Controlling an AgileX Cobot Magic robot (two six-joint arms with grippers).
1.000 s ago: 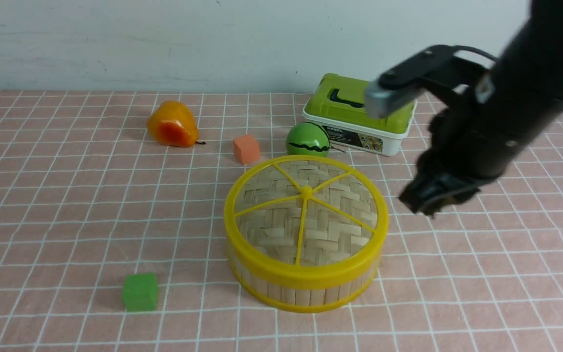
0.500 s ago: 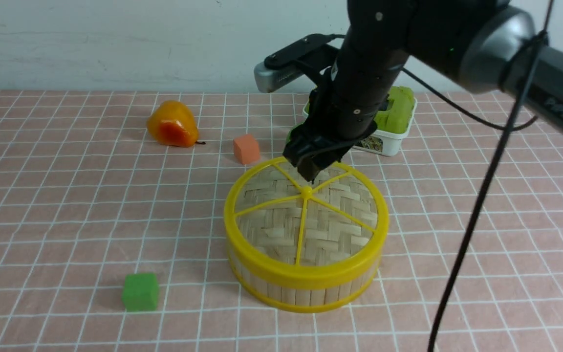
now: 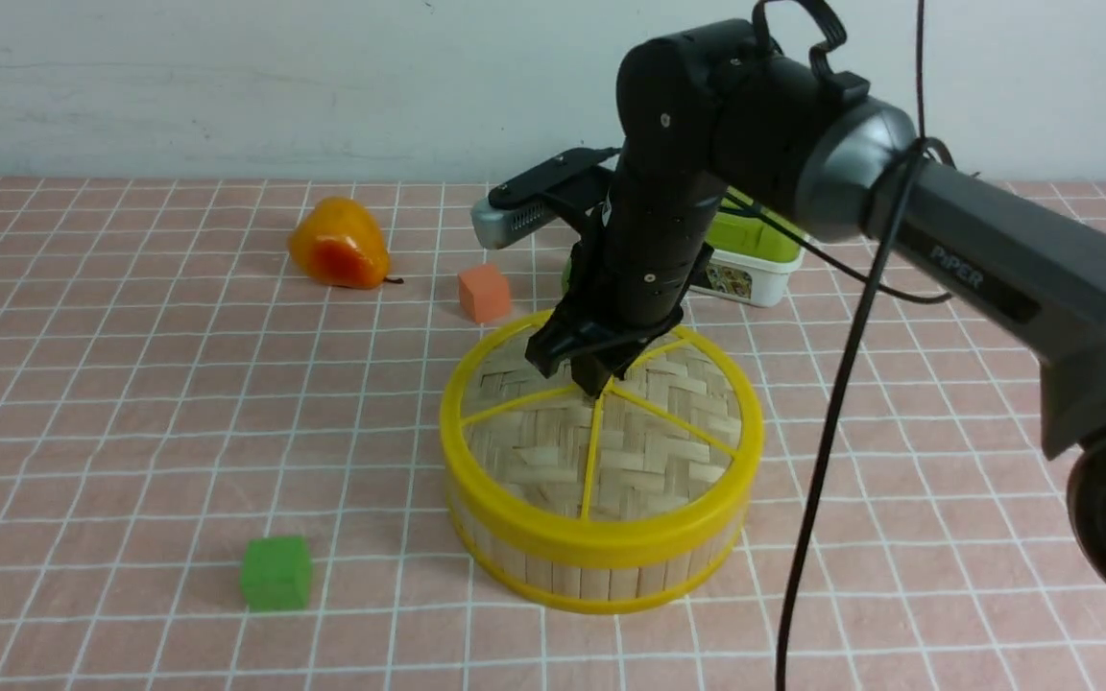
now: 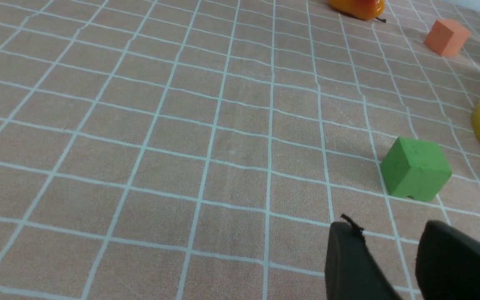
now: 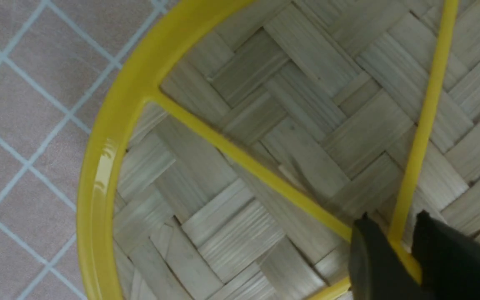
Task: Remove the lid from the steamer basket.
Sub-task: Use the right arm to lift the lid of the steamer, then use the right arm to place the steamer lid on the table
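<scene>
The basket (image 3: 601,566) is seen standing on the surface (image 3: 131,432), somewhat right of its middle and nearer the near edge than the far one. The lid (image 3: 649,451) is seated level on it, rim on rim, not yet lifted.

The right arm (image 3: 668,221) is reached in from the right edge and bent down over the lid's middle. The right jaws are set at the hub (image 5: 400,248) where the yellow spokes meet. In the right wrist view the two dark fingers (image 5: 369,262) are seen close together on either side of that hub, so the jaws are taken to be clamped on the lid's centre.

The left jaws are seen only in the left wrist view, low over bare cloth. They are parted, with cloth showing between them and nothing held.

A green cube (image 3: 276,572) is placed just beyond them, left of the basket and apart from it. An orange cube (image 3: 484,292) is found just behind the basket toward the far edge, and a pear (image 3: 338,244) further left along that edge. A green-topped box (image 3: 755,264) is partly hidden behind the arm, by the far edge.
</scene>
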